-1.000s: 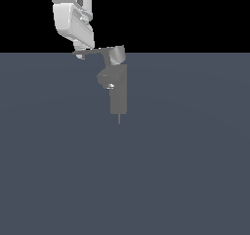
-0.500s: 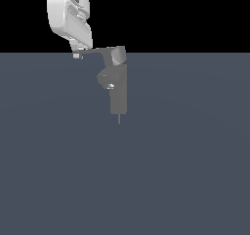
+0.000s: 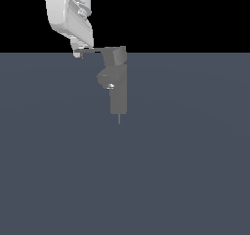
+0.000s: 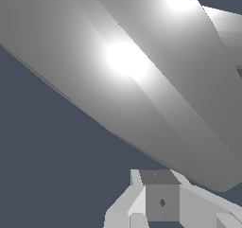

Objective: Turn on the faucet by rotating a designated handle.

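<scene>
The faucet [image 3: 119, 93] is a grey upright column with a short spout stub [image 3: 108, 80] that bears a bright glint. On top sits a boxy hub [image 3: 115, 55]. The thin handle [image 3: 93, 50] runs from the hub towards the exterior view's left. My gripper [image 3: 77, 53] hangs from the white arm right at the handle's tip; I cannot tell contact or jaw opening there. In the wrist view the handle [image 4: 123, 75] fills most of the picture as a broad grey blade with glare, and one fingertip [image 4: 161, 202] shows close beside it.
The faucet stands on a flat dark blue-grey ground [image 3: 185, 170] that reaches a black horizon. The white arm body [image 3: 68, 12] rises at the exterior view's upper left. A thin pin [image 3: 119, 118] sticks out below the column.
The white arm has shifted a little towards the exterior view's left, the gripper staying at the handle's tip. The column has not visibly moved, but the hub has turned a little.
</scene>
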### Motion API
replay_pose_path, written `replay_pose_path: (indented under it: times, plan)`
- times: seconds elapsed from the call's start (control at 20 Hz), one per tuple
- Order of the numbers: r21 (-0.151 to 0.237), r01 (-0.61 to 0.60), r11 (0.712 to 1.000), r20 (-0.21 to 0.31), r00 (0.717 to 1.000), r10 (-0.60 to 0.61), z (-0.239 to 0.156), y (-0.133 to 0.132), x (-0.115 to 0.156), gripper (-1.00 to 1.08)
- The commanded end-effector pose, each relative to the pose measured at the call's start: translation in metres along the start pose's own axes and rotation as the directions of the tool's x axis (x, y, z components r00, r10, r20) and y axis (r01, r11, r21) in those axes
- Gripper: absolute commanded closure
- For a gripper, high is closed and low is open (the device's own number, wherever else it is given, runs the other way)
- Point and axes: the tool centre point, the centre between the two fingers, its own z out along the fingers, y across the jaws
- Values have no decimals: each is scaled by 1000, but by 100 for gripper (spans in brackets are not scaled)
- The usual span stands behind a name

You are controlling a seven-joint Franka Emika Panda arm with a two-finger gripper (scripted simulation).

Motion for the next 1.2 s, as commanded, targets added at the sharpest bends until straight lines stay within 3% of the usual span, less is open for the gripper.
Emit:
replay_pose_path:
  times: [0.0,1.15]
  plan:
    - [-2,-7,1000,-1,1000,7,-1,6,10,108]
    - [0,-2,1000,1,1000,2,-4,63,57,108]
